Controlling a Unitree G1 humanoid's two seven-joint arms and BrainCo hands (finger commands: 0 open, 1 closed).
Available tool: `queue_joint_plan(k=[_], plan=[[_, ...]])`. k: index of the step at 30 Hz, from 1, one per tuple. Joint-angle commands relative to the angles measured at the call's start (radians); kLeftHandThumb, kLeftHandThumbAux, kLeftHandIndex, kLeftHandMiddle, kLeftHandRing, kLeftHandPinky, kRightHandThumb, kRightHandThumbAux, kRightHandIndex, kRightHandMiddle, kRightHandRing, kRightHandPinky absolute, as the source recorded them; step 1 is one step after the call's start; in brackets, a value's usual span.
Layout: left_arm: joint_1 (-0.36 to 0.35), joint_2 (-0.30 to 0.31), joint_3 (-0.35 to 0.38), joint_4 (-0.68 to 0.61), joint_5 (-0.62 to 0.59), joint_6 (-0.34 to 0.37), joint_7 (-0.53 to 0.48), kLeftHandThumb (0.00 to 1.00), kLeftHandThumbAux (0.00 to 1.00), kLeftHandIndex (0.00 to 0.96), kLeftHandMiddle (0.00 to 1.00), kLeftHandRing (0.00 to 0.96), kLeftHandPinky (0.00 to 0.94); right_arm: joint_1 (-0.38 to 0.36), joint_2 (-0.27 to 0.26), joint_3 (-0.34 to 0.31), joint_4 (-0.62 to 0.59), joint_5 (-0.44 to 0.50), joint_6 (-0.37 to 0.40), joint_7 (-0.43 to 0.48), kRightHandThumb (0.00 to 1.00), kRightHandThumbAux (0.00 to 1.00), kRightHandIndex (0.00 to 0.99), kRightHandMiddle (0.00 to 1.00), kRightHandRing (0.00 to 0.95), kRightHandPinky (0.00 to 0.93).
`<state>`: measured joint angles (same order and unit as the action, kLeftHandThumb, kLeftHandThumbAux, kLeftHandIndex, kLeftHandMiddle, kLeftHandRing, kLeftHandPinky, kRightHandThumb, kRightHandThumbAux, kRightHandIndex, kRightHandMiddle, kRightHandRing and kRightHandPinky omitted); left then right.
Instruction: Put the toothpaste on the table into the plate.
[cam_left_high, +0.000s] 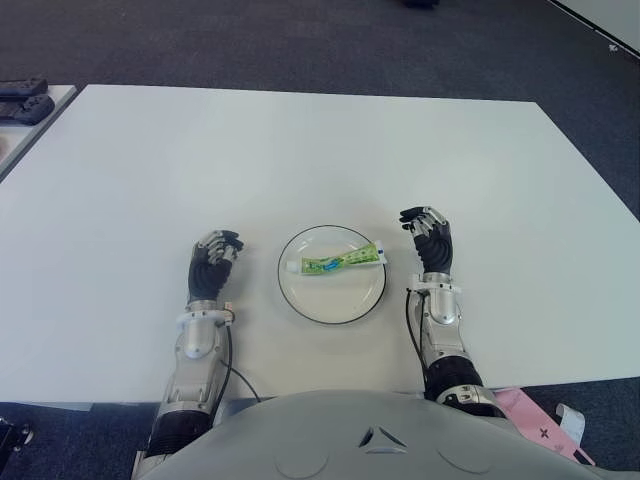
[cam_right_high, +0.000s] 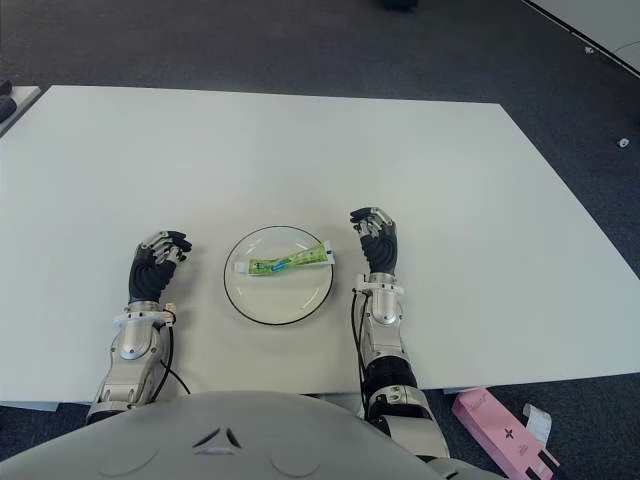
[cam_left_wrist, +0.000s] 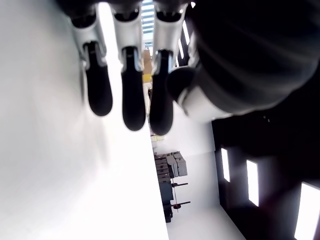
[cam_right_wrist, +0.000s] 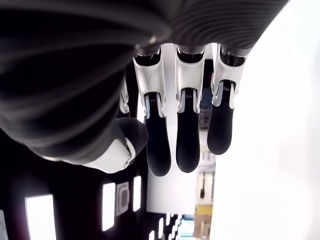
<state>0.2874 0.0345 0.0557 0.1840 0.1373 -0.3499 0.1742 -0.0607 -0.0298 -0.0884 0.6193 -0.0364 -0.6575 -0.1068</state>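
Note:
A green and white toothpaste tube (cam_left_high: 335, 262) lies slanted inside the round white plate (cam_left_high: 305, 298) with a dark rim, near the table's front edge. My right hand (cam_left_high: 428, 236) shows just right of the plate, fingers loosely curved and holding nothing. My left hand (cam_left_high: 214, 258) shows left of the plate, a short way off, fingers relaxed and empty. In the right wrist view the fingers (cam_right_wrist: 186, 145) hang free with nothing between them. The left wrist view shows the same for its fingers (cam_left_wrist: 131, 100).
The white table (cam_left_high: 300, 150) stretches far ahead of the plate. A pink box (cam_right_high: 495, 428) lies below the table's front right edge. Dark objects (cam_left_high: 22, 100) sit on another surface at the far left. Dark carpet surrounds the table.

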Motion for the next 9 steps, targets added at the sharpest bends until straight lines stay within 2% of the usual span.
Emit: queue_joint_plan(k=[1,9], plan=[[-0.009,-0.002,-0.012,0.014,0.007,0.013,-0.007,0.704,0.726,0.425,0.492,0.472,0.462,0.045,-0.017,0.008,0.020,-0.020,0.041,0.007,0.711,0.728,0.428,0.458,0.442,0.440],[-0.003,-0.006,-0.012,0.000,0.009,0.022,-0.004,0.705,0.726,0.424,0.488,0.476,0.476,0.070,-0.019,0.023,-0.034,-0.042,0.104,-0.004,0.712,0.729,0.428,0.458,0.438,0.431]])
